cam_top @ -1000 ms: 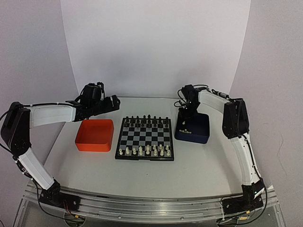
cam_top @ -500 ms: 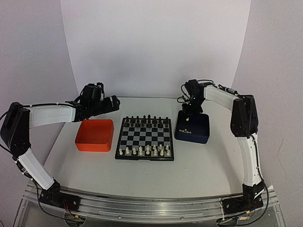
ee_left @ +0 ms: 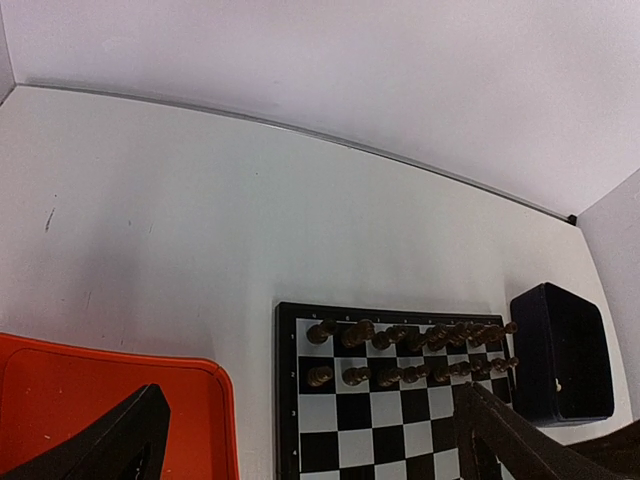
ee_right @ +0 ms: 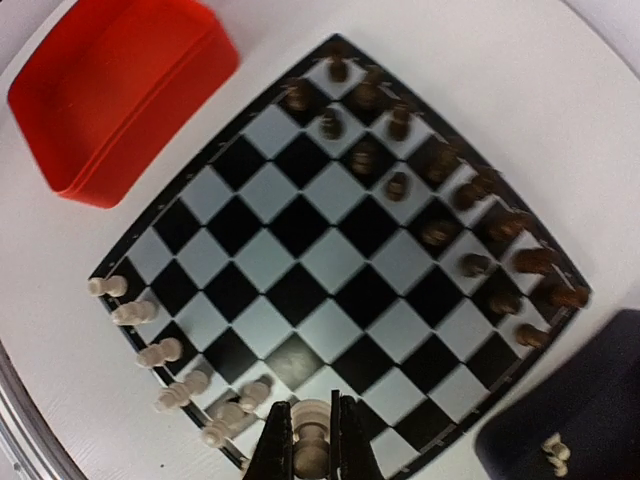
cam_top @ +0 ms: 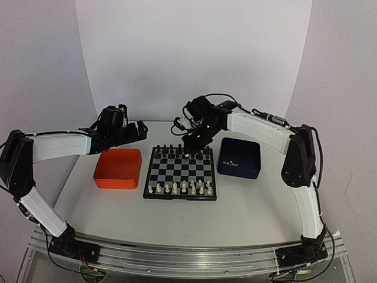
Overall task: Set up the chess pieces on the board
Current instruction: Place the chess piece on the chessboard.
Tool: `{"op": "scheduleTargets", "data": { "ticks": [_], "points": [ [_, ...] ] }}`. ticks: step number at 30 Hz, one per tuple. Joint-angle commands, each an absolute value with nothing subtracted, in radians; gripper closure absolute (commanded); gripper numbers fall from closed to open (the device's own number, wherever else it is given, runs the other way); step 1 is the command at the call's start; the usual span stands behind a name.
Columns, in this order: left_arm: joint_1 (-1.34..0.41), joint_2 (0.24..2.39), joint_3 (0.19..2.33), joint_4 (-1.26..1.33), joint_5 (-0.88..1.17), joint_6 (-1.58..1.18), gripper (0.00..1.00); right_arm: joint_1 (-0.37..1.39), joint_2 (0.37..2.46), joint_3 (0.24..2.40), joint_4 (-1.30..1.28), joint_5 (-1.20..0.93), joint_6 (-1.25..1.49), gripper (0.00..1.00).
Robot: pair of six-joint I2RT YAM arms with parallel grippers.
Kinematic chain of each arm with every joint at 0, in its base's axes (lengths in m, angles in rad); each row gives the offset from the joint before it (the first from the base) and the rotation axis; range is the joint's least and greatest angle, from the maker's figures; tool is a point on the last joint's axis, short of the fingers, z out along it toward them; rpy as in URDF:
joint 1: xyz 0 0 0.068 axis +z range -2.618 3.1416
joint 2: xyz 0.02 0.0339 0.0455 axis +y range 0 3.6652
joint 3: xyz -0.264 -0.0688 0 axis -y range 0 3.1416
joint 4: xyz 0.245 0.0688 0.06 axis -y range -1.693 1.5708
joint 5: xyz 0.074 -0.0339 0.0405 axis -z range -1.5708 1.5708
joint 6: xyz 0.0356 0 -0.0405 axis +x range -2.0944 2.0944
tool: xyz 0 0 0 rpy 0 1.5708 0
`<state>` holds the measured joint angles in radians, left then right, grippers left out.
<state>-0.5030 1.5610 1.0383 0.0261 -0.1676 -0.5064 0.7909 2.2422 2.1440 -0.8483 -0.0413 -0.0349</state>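
Counter: a white counter [cam_top: 247,206] carries everything; both arms are bolted at its near edge.
Left arm: the white-and-black left arm [cam_top: 59,144] reaches out over the counter's left half and ends above the far side of the orange tray.
Right arm: the matching right arm [cam_top: 259,127] bends in from the right and ends above the far side of the board.
Board: the small square chessboard with black and silvery-grey checks [cam_top: 179,171] sits mid-counter, square to the near edge.
Orange tray: a shallow orange plastic tray [cam_top: 118,168] sits just beside the board, toward the counter's left edge; nothing shows in it.
Blue tray: a dark blue tray [cam_top: 240,158] sits just beside the board, toward the right edge; at least one cream-white piece [ee_right: 553,452] lies in it.
Black pieces: the tiny black chess pieces [cam_top: 179,151] fill the two rows nearest the counter's far edge.
White pieces: the tiny cream-white chess pieces [cam_top: 179,188] stand along the board's near side; the outer row looks full, the inner one has gaps.
Progress: mostly done, by my reading; a few white pieces remain to place.
Left jaws: spread wide apart, holding and touching nothing.
Right jaws: pinched together on one cream-white piece [ee_right: 312,452], carried above the board.
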Motion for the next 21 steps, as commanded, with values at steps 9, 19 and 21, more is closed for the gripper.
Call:
{"op": "scheduleTargets", "data": {
  "ticks": [9,19,21],
  "points": [
    [-0.499,1.476,1.001,0.041,-0.17,-0.511,0.0,0.865,2.413,2.266,-0.897,-0.109,-0.125,1.0],
    [-0.499,1.477,0.999,0.041,-0.155,-0.512,0.0,0.881,2.464,2.274,-0.916,-0.166,-0.105,1.0],
    [-0.499,1.476,0.998,0.04,-0.153,-0.513,0.0,0.882,2.469,2.273,-0.923,-0.166,-0.104,1.0]
  ]
}}
